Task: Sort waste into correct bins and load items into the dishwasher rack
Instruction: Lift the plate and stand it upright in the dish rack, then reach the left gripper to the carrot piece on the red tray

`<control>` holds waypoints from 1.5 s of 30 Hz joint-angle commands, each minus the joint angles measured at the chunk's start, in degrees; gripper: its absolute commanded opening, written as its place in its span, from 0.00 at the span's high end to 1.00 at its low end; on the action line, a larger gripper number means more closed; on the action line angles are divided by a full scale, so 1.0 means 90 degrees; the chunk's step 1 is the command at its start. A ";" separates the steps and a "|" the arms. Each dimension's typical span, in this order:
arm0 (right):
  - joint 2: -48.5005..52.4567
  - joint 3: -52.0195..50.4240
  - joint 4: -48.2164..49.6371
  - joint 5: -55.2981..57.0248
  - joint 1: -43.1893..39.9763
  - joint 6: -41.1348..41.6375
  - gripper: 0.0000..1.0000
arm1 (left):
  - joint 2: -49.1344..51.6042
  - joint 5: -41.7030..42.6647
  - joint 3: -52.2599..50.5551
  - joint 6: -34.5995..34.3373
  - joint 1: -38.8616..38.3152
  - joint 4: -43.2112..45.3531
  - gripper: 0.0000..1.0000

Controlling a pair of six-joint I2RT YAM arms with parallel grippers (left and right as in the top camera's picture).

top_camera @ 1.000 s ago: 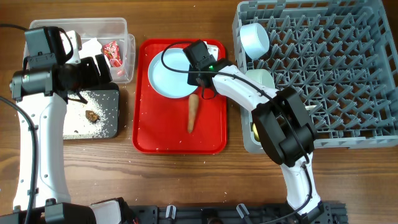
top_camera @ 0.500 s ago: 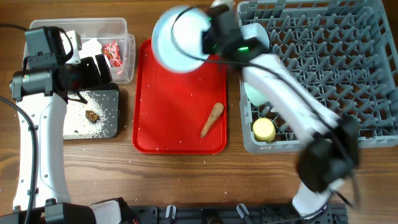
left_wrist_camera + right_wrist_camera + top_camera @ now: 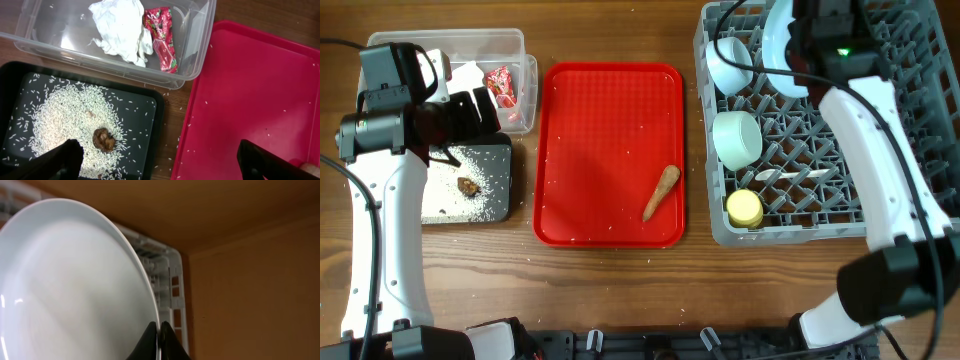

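Observation:
My right gripper (image 3: 808, 32) is shut on the rim of the pale-blue plate (image 3: 778, 48), holding it on edge over the back left of the grey dishwasher rack (image 3: 890, 130). The right wrist view shows the plate (image 3: 75, 280) pinched between my fingertips (image 3: 159, 330). The rack holds a pale-blue bowl (image 3: 728, 62), a mint-green bowl (image 3: 738, 138), a yellow cup (image 3: 744, 208) and a white spoon (image 3: 795, 175). A brown cone (image 3: 661, 192) lies on the red tray (image 3: 600, 120). My left gripper (image 3: 160, 165) is open and empty above the black tray (image 3: 145, 105).
The clear tub (image 3: 200, 30) holds white tissue (image 3: 120, 27) and the red-and-white wrapper (image 3: 162, 37). The black tray holds rice (image 3: 60, 120) and a dark-brown lump (image 3: 103, 140). Stray rice grains dot the red tray and the table.
My right gripper lifted the plate off the red tray and carried it right, over the rack. The cone shifted toward the tray's lower right. The left arm has not moved.

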 commanded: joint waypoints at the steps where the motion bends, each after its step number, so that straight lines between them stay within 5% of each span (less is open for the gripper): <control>1: 0.0515 -0.0058 0.0005 0.0554 0.0002 -0.0780 0.96 | -0.0095 -0.0012 0.0095 0.0097 0.0053 0.0015 0.00; 9: 0.1151 -0.0061 -0.0034 0.0223 -0.0017 -0.0699 0.95 | -0.0095 -0.0012 0.0095 0.0097 0.0053 0.0015 0.00; 10: 0.1151 -0.0061 -0.0070 -0.0027 -0.0012 -0.0699 0.89 | -0.0095 -0.0012 0.0095 0.0097 0.0053 0.0015 0.00; 11: 0.1151 -0.0061 -0.0119 -0.0352 -0.0002 -0.0695 0.69 | -0.0095 -0.0010 0.0095 0.0097 0.0053 0.0015 0.00; 12: 0.1151 -0.0061 -0.0141 -0.0607 0.0007 -0.0641 0.00 | -0.0095 -0.0012 0.0095 0.0097 0.0053 0.0015 0.00; 16: 0.1066 -0.0053 -0.0070 -0.0753 0.0007 0.1200 0.00 | -0.0095 -0.0012 0.0095 0.0097 0.0053 0.0015 0.00; 23: -0.0240 -0.0051 -0.0034 -0.0794 0.0005 0.2149 0.00 | -0.0095 -0.0012 0.0095 0.0097 0.0053 0.0015 0.00; 27: -0.1205 -0.0053 -0.0707 -0.2958 0.0002 0.3730 0.00 | -0.0095 -0.0005 0.0095 0.0095 0.0053 0.0061 0.00; 29: -0.1467 -0.0053 -0.1044 -0.4430 0.0002 0.3961 0.00 | -0.0095 -0.0005 0.0095 0.0087 0.0051 0.0369 0.00; 33: -0.1690 -0.0053 -0.1389 -0.4966 0.0002 0.3966 0.00 | -0.0095 0.0066 0.0095 0.0075 0.0051 0.0607 0.00; 45: -0.2319 -0.0053 -0.1690 -0.4966 0.0002 0.4289 0.00 | -0.0095 0.3985 0.0095 0.0073 0.0046 0.0549 0.00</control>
